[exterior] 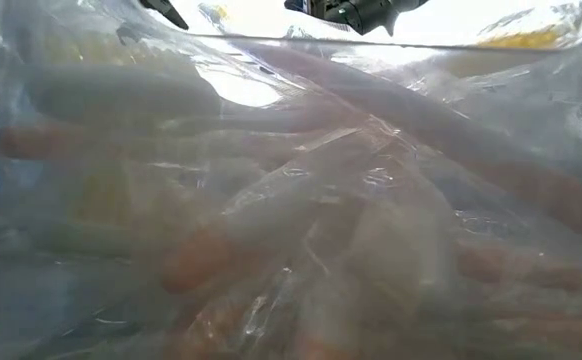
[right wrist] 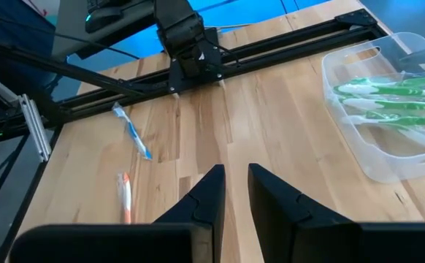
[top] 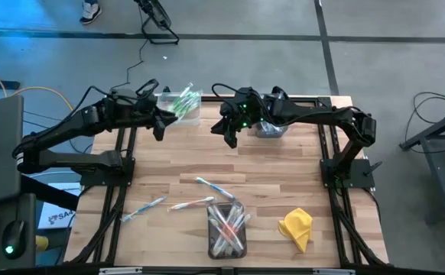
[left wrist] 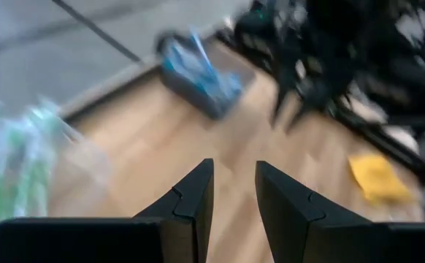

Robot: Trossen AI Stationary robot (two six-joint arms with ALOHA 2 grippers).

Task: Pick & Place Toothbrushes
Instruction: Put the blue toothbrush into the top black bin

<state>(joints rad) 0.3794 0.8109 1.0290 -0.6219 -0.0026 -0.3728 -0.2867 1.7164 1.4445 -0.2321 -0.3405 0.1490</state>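
Wooden worktop [top: 268,176] below me carries several toothbrushes [top: 190,204] lying loose toward its near edge, beside a clear bin [top: 227,229] packed with more. My left claw [top: 159,130] hovers at the far left by the bin of green-handled brushes [top: 183,105], fingers slightly parted, holding nothing. My right claw [top: 231,137] hangs near the far middle beside another bin [top: 271,128], fingers narrowly apart, empty. A yellow cloth [top: 297,227] lies near right. The low camera seems pressed against the packed bin.

Matt wooden table [top: 284,164], glossy clear plastic bins [right wrist: 388,146]
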